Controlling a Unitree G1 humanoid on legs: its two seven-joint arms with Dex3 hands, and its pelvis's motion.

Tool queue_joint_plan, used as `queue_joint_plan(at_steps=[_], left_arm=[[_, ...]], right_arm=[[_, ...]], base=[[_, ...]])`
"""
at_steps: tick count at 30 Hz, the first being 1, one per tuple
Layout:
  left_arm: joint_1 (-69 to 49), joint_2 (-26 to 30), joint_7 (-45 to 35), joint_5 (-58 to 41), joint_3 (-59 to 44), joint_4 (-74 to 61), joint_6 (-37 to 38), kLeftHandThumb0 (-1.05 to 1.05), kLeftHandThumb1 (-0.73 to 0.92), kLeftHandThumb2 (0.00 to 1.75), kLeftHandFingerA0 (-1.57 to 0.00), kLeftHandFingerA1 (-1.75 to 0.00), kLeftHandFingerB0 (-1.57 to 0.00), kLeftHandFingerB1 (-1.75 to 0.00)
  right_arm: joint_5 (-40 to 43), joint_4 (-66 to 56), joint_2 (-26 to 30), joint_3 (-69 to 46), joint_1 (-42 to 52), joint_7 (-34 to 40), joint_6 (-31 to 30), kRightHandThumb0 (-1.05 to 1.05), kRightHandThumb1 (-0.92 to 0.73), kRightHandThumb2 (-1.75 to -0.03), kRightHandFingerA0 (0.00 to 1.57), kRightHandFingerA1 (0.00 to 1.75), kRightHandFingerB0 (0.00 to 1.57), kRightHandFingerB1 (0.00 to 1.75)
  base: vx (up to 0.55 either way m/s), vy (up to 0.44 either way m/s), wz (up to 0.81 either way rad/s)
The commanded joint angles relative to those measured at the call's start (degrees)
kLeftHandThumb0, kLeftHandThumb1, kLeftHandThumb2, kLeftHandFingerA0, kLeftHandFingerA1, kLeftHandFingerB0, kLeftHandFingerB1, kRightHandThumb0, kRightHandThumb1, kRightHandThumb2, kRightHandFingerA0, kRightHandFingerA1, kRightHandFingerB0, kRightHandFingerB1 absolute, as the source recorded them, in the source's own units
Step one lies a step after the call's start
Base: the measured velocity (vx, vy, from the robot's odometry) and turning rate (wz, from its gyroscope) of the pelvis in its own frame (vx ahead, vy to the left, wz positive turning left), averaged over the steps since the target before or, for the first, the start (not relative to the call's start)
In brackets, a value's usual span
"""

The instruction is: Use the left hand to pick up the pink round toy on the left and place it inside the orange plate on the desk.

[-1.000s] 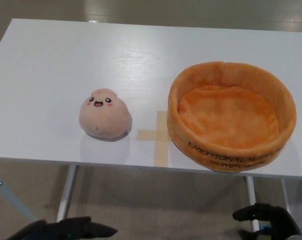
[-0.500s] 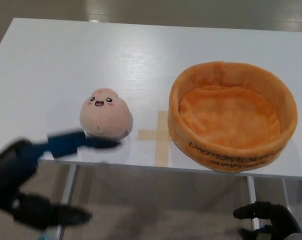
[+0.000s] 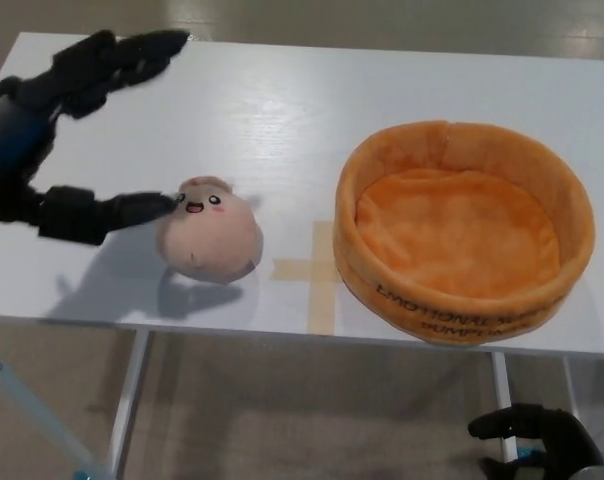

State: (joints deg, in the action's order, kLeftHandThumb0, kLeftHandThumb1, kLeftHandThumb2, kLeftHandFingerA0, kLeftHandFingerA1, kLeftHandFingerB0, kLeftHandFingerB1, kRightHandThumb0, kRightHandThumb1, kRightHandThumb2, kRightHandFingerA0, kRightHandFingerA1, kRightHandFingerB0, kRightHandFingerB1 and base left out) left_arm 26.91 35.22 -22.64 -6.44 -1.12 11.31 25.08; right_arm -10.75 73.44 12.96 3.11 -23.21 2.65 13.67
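Left hand (image 3: 52, 140) spread wide beside the pink round toy (image 3: 210, 230), holding nothing.
The right hand (image 3: 537, 440) is cut off at the bottom edge, below the white desk (image 3: 262, 110); I cannot tell how its fingers are posed. The thumb tip is right by the toy's left side, the upper fingers (image 3: 132, 50) well apart behind. The toy lies left of the orange plate (image 3: 462, 230).

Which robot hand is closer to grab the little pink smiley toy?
The left hand. It is up over the white table, open, with its thumb tip right at the pink toy. The right hand hangs low below the table edge, near the orange plate, far from the toy.
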Motion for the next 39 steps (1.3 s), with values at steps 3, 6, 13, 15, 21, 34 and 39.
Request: queue_joint_plan(at_steps=[3,6,13,15,21,34,39], left_arm=[[11.52,1.87,4.91,23.57,10.53,12.52,-0.89,-0.14,0.4,0.68,0.0,0.0,0.0,-0.15],[13.81,2.32,4.96,26.88,13.51,14.98,-1.56,-0.13,0.39,0.66,0.0,0.0,-0.01,-0.15],[20.61,1.27,6.46,35.03,21.73,22.95,-6.47,-0.56,0.39,0.79,0.0,0.0,0.0,-0.06],[21.65,1.02,5.68,35.99,23.52,24.23,-7.44,-0.58,0.37,0.81,0.0,0.0,0.0,-0.05],[23.49,0.41,3.1,35.9,26.58,26.82,-9.4,-0.94,0.36,0.62,0.0,0.0,0.0,-0.07],[24.59,-0.71,5.3,38.63,32.58,35.73,-7.07,-0.97,0.4,0.66,0.0,0.0,0.0,0.0],[24.83,-1.2,5.47,40.24,33.72,37.98,-6.1,-0.7,0.38,0.84,0.0,0.0,0.0,-0.03]], right_arm=[[-0.22,0.26,0.21,-0.12,0.18,-0.19,0.41,-0.14,-0.57,-0.6,0.67,0.86,0.7,0.79],[-0.13,0.28,0.14,-0.17,0.06,-0.38,-0.24,-0.15,-0.58,-0.58,0.65,0.85,0.69,0.78],[-0.21,0.2,0.16,-0.11,0.03,-0.17,0.17,-0.2,-0.43,-0.84,0.68,0.84,0.69,0.8],[-0.06,0.15,0.12,-0.25,0.02,-0.2,0.17,-0.2,-0.43,-0.84,0.68,0.84,0.68,0.8],[0.02,0.18,0.11,-0.28,-0.23,-0.55,-0.22,-0.21,-0.44,-0.85,0.66,0.82,0.67,0.79],[0.09,0.26,0.12,-0.41,-0.25,-0.36,0.12,-0.19,-0.44,-0.84,0.67,0.84,0.68,0.8],[0.0,0.2,0.08,-0.34,-0.44,-0.36,-0.24,-0.13,-0.59,-0.59,0.64,0.85,0.69,0.78]], base=[[0.0,0.0,0.0],[0.0,0.0,0.0],[0.0,0.0,0.0],[0.0,0.0,0.0],[0.0,0.0,0.0],[0.0,0.0,0.0],[0.0,0.0,0.0]])
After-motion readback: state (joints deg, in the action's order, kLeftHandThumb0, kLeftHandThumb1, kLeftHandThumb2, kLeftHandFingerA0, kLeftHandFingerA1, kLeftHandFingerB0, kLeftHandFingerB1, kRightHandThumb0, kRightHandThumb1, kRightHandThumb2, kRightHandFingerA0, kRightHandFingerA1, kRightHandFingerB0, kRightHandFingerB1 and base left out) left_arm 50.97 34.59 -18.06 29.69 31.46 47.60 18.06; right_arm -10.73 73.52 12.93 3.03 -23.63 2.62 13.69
